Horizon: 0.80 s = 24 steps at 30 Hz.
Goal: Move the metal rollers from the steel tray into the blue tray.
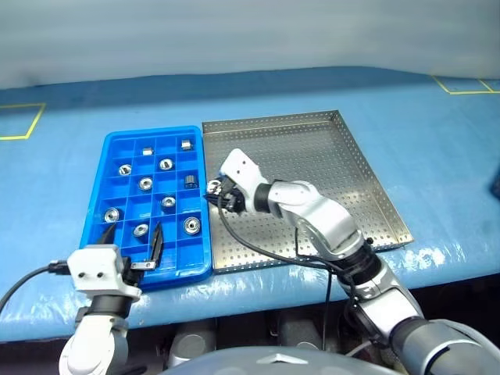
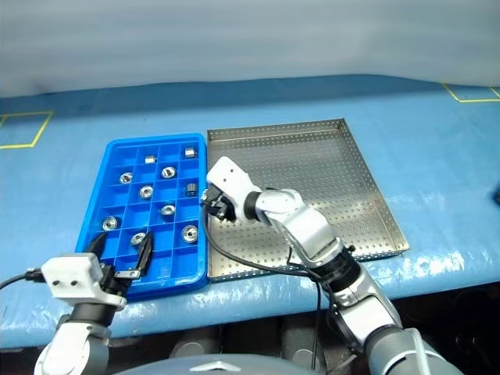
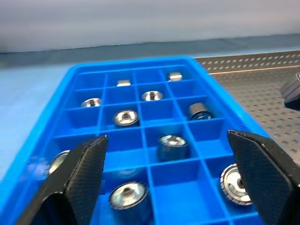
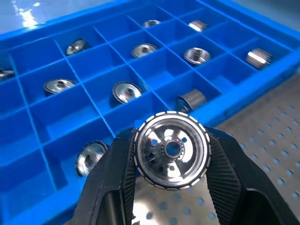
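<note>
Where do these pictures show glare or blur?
Right wrist view: the roller in the pincer is sharp, with bright reflections; glare on the table's corner. Left wrist view: near rollers are blurred.

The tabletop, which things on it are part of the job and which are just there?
Job:
- roller held in right gripper
- rollers already in blue tray
- steel tray

Just there:
- yellow tape marks
- open left gripper, holding nothing
</note>
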### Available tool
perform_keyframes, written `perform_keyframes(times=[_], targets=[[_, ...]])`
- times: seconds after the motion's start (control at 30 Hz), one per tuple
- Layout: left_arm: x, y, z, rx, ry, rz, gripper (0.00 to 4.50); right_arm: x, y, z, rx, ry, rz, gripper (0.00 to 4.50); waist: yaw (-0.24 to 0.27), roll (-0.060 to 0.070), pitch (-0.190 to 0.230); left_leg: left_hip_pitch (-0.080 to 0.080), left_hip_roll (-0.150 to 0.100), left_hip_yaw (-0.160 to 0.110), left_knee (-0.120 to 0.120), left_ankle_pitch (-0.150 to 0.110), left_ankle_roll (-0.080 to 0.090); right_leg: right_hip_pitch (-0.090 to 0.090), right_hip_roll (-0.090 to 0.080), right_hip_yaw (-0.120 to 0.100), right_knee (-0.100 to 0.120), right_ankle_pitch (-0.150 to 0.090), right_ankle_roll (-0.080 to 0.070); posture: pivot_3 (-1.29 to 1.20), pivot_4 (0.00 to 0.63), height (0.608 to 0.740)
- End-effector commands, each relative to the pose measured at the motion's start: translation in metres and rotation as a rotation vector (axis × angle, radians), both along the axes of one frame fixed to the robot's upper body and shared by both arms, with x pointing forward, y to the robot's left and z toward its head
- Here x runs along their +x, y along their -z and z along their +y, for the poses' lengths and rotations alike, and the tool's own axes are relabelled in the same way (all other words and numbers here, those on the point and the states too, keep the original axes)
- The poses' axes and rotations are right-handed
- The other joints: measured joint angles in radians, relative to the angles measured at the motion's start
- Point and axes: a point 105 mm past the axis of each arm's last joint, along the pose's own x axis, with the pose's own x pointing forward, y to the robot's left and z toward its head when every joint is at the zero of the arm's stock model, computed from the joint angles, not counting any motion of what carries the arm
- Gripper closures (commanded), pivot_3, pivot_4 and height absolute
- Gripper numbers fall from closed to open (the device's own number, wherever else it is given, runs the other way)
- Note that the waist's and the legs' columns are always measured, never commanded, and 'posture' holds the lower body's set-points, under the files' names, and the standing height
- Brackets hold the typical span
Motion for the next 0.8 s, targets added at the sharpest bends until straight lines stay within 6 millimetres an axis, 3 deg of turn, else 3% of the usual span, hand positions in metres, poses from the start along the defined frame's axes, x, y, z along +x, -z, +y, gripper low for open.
perform_keyframes(times=[0.03, 0.2, 0.6, 0.8], targets=[[-0.013, -0.016, 0.005, -0.018, -0.059, -0.072, 0.04, -0.017, -0.012, 0.025, 0.044, -0.141, -0.042, 2.79, 0.016, 0.0, 0.0, 0.0, 0.0, 0.0, 0.0, 0.0, 0.0, 0.0, 0.0, 0.0, 0.0, 0.0, 0.0, 0.43, 0.15, 0.74], [-0.032, -0.012, 0.012, -0.04, -0.147, -0.06, 0.04, -0.04, 0.003, 0.045, 0.034, -0.267, 0.005, 2.79, 0.058, -0.001, 0.0, -0.003, 0.0, -0.001, 0.0, 0.0, 0.0, -0.003, 0.0, -0.001, 0.0, 0.0, 0.0, 0.49, 0.15, 0.74], [-0.035, -0.006, 0.005, -0.065, -0.152, -0.056, 0.04, -0.057, 0.037, 0.042, -0.018, -0.278, 0.154, 2.79, 0.13, -0.002, 0.001, -0.006, 0.0, -0.002, 0.001, 0.0, 0.0, -0.005, 0.0, -0.003, -0.001, -0.001, 0.0, 0.5, 0.15, 0.74], [-0.029, -0.007, 0.003, -0.063, -0.115, -0.059, 0.04, -0.059, 0.043, 0.037, -0.027, -0.24, 0.193, 0.79, 0.146, -0.002, 0.0, -0.006, 0.0, -0.002, 0.002, 0.0, 0.0, -0.005, 0.0, -0.003, -0.001, -0.001, 0.0, 0.46, 0.15, 0.74]])
